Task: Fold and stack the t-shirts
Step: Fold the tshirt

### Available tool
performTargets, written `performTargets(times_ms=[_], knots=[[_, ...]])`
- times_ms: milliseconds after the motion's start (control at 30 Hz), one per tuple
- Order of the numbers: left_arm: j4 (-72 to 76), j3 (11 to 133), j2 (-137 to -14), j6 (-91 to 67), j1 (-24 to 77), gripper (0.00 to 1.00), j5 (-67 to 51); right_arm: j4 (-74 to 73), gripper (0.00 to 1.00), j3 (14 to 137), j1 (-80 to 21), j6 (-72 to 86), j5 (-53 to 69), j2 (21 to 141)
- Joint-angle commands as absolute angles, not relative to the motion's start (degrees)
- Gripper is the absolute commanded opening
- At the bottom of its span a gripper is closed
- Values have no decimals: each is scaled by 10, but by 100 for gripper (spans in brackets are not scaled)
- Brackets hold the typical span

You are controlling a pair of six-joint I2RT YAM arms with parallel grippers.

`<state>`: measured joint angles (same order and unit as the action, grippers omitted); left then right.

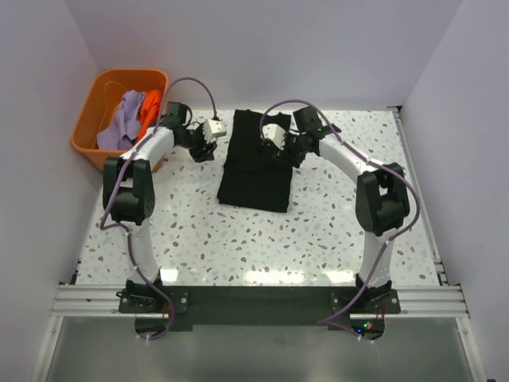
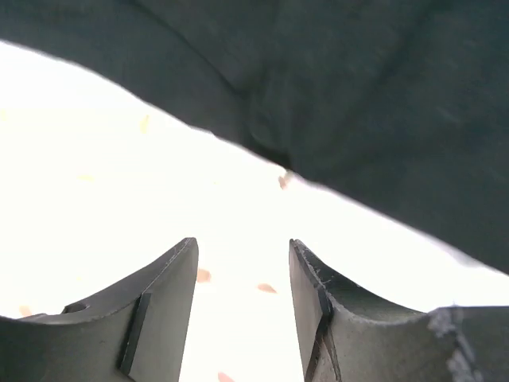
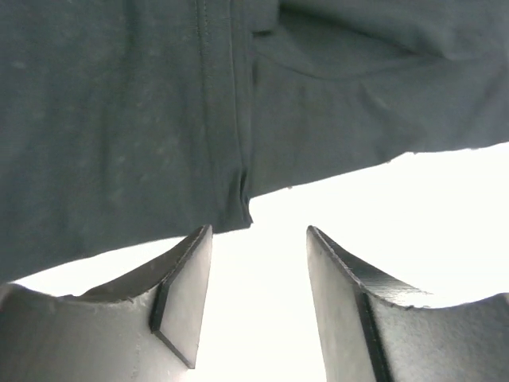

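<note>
A black t-shirt [image 1: 256, 163] lies on the speckled table as a long folded rectangle in the middle. My left gripper [image 1: 211, 148] is open and empty just left of its upper left edge; in the left wrist view [image 2: 242, 248] bare table shows between the fingers and the black cloth [image 2: 358, 95] lies just ahead. My right gripper [image 1: 278, 151] is open and empty at the shirt's upper right edge; in the right wrist view [image 3: 258, 235] a seamed edge of the black cloth [image 3: 119, 119] lies just beyond the fingertips. A lavender shirt [image 1: 119, 123] and an orange shirt [image 1: 151, 103] lie crumpled in the tub.
An orange plastic tub [image 1: 86, 127] stands at the back left corner, beside my left arm. White walls close in the table at the back and both sides. A metal rail [image 1: 254, 298] runs along the near edge.
</note>
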<state>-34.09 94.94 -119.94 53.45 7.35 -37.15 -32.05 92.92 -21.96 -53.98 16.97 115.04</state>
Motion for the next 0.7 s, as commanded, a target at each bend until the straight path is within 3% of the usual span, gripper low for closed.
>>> performTargets(times_ms=[0, 233, 500, 667], knots=[[-330, 876, -1094, 505, 68, 54, -417, -360, 52, 914, -216, -468, 202, 1057], [-292, 760, -1027, 518, 104, 56, -431, -353, 29, 844, -245, -321, 240, 1034], [-268, 852, -1113, 321, 107, 56, -445, -371, 29, 871, -246, -207, 285, 1077], [-339, 847, -1118, 324, 107, 56, -541, -355, 27, 861, -266, -121, 326, 1091]])
